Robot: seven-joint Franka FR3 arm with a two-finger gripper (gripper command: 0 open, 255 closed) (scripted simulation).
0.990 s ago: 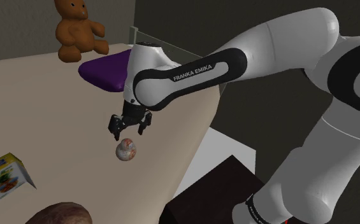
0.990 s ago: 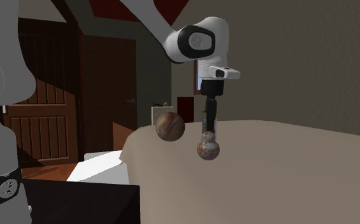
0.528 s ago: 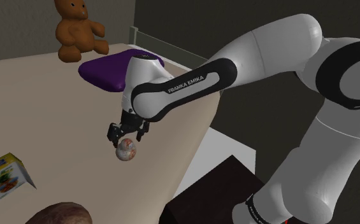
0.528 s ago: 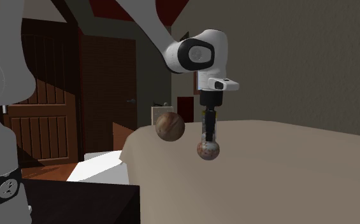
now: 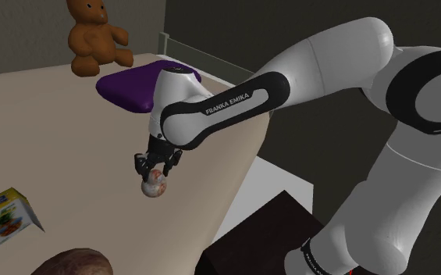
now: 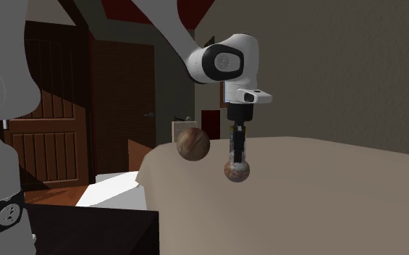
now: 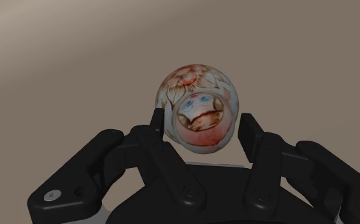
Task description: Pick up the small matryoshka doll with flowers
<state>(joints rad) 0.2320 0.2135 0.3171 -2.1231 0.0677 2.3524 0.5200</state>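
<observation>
The small matryoshka doll (image 5: 154,185), pale with reddish flowers and a painted face, stands upright on the beige table (image 5: 55,133) near its edge. My black gripper (image 5: 156,165) comes straight down over it. In the wrist view the two fingers (image 7: 158,121) stand either side of the doll's head (image 7: 197,105) with a gap still showing, so the gripper (image 7: 201,121) is not yet shut on it. From the second exterior view the doll's round base (image 6: 236,170) rests on the table below the gripper (image 6: 236,153).
A brown teddy bear (image 5: 95,35) and a purple cushion (image 5: 136,86) sit at the far end of the table. A picture box (image 5: 4,217) and a brown ball (image 6: 193,143) lie nearer. The table edge runs close beside the doll, with a dark box (image 5: 265,234) below.
The gripper came down over the doll's head, then its fingers began to close but are not yet shut on the head. The doll has stayed in place.
</observation>
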